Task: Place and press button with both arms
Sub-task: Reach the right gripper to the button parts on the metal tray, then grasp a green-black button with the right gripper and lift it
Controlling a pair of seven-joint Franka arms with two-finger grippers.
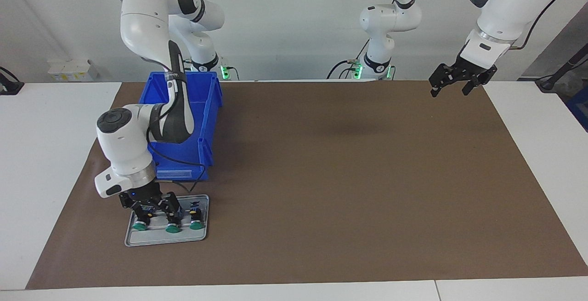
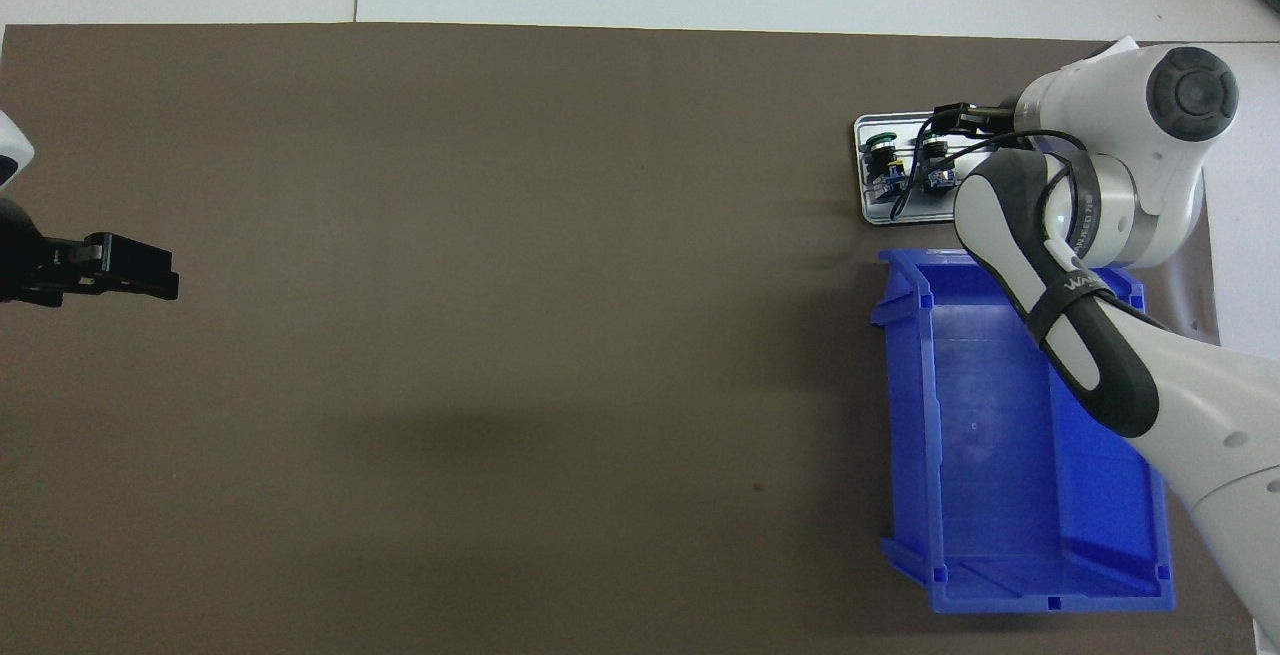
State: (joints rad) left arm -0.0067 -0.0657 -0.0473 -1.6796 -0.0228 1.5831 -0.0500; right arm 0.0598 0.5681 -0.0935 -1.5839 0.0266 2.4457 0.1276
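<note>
Button (image 1: 139, 220) number one of three lies on its side in a shallow grey tray (image 1: 138, 241) at my right arm's end of the bench, farther from me than the blue bin (image 1: 209, 108). Its green cap points away from me and its dark body toward me. Two more green-capped buttons (image 1: 196, 220) lie beside it in a row, each showing a yellow spot.

My right tool (image 1: 154, 209) is coming down over the tray with its fingers spread; I cannot tell whether a fingertip touches a button yet. My left tool (image 1: 452, 82) hangs spread and empty above the corner of the brown mat (image 1: 344, 177) at the left arm's end, waiting.

I judge the button light and rigid, hard plastic that will not give under a pinch, but the round cap looks smooth and likely to roll or slip. The stubby black body seems the better hold, squeezed across its sides, leaving the cap free for pressing.

As for containers, the tray holds the three buttons and nothing else I can see. The blue bin stands open and looks empty, though my right arm covers part of it.
</note>
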